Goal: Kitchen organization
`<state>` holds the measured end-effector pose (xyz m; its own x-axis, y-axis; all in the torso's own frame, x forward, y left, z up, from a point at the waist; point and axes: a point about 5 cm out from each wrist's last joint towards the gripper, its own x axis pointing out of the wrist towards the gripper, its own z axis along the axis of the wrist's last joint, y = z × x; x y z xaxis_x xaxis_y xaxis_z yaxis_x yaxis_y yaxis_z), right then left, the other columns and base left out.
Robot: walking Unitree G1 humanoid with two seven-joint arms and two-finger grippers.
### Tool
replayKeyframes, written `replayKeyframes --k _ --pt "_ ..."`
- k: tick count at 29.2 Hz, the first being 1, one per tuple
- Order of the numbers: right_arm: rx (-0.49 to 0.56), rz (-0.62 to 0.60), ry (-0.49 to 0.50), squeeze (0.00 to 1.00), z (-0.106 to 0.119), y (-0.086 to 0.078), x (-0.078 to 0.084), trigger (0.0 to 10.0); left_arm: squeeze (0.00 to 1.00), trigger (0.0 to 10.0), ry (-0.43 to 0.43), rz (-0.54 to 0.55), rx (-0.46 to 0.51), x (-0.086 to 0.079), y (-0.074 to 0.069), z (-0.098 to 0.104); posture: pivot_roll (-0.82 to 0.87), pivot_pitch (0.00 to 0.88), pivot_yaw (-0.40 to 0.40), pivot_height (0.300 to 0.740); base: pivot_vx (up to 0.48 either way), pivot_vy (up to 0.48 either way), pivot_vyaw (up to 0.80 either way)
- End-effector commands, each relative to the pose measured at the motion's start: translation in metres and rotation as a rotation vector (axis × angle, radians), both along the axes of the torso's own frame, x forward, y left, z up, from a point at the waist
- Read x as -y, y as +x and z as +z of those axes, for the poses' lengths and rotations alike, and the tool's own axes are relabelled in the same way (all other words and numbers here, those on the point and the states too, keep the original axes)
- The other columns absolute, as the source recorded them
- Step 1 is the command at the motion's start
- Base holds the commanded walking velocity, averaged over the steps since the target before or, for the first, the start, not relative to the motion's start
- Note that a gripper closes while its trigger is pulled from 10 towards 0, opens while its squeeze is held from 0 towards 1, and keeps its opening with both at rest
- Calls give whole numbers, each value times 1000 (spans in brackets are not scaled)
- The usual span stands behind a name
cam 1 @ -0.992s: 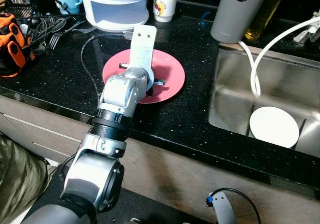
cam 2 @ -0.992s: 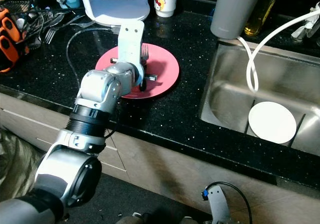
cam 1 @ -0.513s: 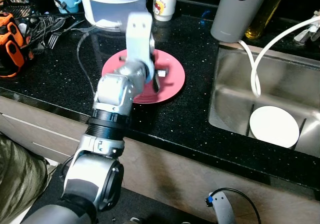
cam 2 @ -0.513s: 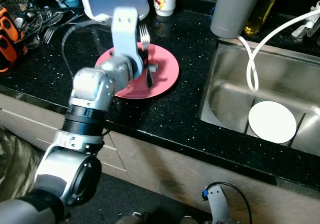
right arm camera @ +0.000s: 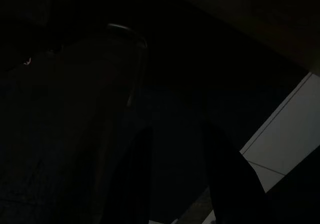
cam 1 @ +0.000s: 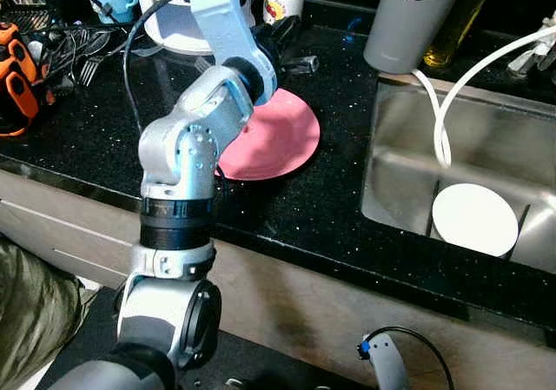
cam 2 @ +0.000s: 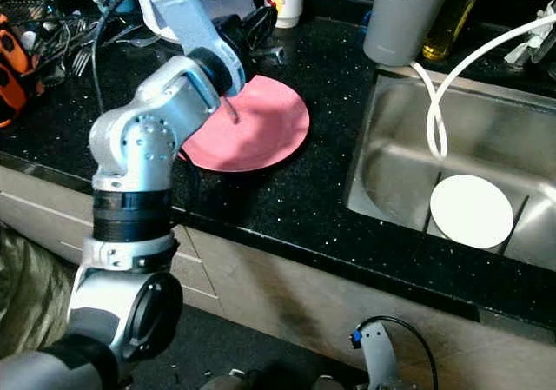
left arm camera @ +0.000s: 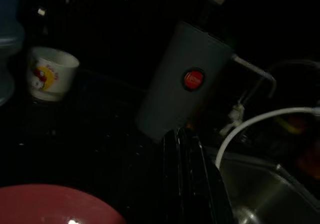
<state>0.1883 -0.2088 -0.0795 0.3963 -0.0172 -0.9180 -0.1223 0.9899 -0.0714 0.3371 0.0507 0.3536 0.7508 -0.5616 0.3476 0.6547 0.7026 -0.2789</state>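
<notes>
Left gripper is up over the far rim of the pink plate, clear of it. Fingers are pressed together and lie roughly level, aimed away from the plate toward the grey tumbler. Can't tell whether anything thin is pinched between them, wrist view is too dark.

The plate is flat on the black tabletop, with what looks like a fork on top, partly hidden by the arm. It sits below the fingers and on the robot's side of them. A white cup stands beyond the plate, and the sink is to its right with a white plate inside.

Right gripper hangs low, well short of the plate. Its fingers read as two dark shapes with a gap, so released.

My read: left arm is far nearer the plate. Any move on the plate means tipping the fingers down and back toward the robot. The plate is round, so there's no long axis to align to, but a rim grab looks awkward with it flat on the tabletop.
</notes>
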Motion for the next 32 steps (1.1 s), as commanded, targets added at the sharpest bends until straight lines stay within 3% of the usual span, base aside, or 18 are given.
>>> replayKeyframes --k 1,2,3,8,10,15,16,19,23,29,30,32 --pt "-5 3 -12 0 0 -1 4 10000 0 6039 -7 0 -28 -1 0 -7 56 186 -42 740 0 0 0" --pt "-5 3 -11 0 0 -1 4 10000 0 6039 -10 6 -36 -2 1 -8 56 186 -42 740 0 0 0" --pt "-5 3 -12 0 0 -1 4 10000 0 10000 -1 38 -47 -5 4 -11 55 186 -43 740 0 0 0" --pt "-5 2 -12 0 0 -1 4 10000 0 10000 40 169 -79 -23 13 -20 58 186 -43 740 0 0 0" --pt "-5 4 -12 0 0 -1 3 10000 1000 10000 90 315 -138 -41 23 -31 58 186 -44 740 0 0 0" --pt "-6 5 -10 0 0 -1 3 10000 1000 10000 133 461 -216 -62 33 -44 61 187 -43 740 0 0 0" --pt "-6 4 -9 0 0 -1 3 10000 1000 10000 176 537 -256 -71 37 -50 62 188 -43 740 0 0 0" --pt "-6 4 -10 0 0 -1 3 10000 1000 10000 238 592 -292 -76 40 -56 60 187 -43 740 0 0 0" --pt "-6 4 -10 0 0 -1 3 10000 1000 10000 291 624 -322 -77 44 -61 57 187 -43 740 0 0 0" --pt "-7 4 -11 0 0 -1 3 10000 1000 10000 273 609 -382 -69 48 -60 56 187 -45 740 0 0 0" --pt "-7 5 -11 0 0 -1 3 10000 0 10000 259 593 -402 -66 48 -60 56 188 -44 740 0 0 0" --pt "-8 5 -12 0 0 -1 3 10000 0 10000 248 571 -420 -62 49 -60 56 188 -44 740 0 0 0"
